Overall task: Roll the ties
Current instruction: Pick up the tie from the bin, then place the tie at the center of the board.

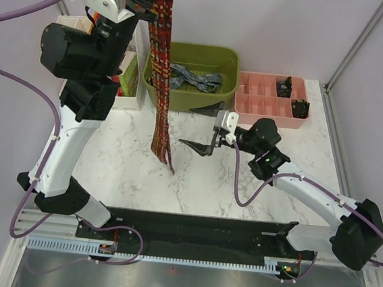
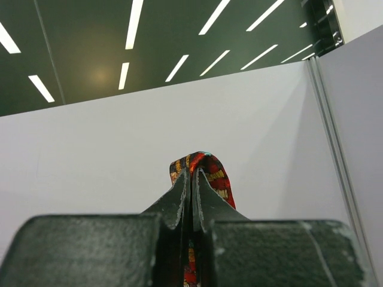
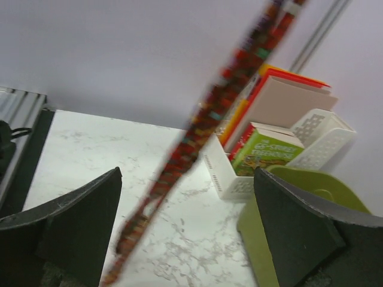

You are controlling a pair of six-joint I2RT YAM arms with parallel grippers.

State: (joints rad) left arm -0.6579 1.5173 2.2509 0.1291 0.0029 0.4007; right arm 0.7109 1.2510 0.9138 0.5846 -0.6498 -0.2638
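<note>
Near edge: black rail (image 1: 190, 228) w/ both arm bases, on a white marble-look table (image 1: 121, 171). R arm reaches in low; right gripper (image 1: 204, 127) lies on its side, fingers spread wide, holding nothing. It is just right of the red tie's (image 1: 162, 80) low end, not touching.

L arm stands tall. The left gripper (image 1: 150, 7) is up at the top edge, pinched tight on the red tie, which hangs straight down in two strands. Can't tell if the tip meets the table.

Left wrist view alone shows the grip: fingertips (image 2: 182, 191) closed together, the tie looped over above them. It also shows the dark ceiling w/ strip lights.

Right wrist view shows the tie as a blurred slant btwn the open fingers (image 3: 78, 221). Beyond it is a white basket (image 3: 227, 179) of books (image 3: 269, 149).

Farther back: green bin (image 1: 195, 102) w/ the blue-grey tie (image 1: 194, 78) inside. To its right, a pink divided tray (image 1: 252, 75) holds small dark bits. Pale partition walls stand all round.
</note>
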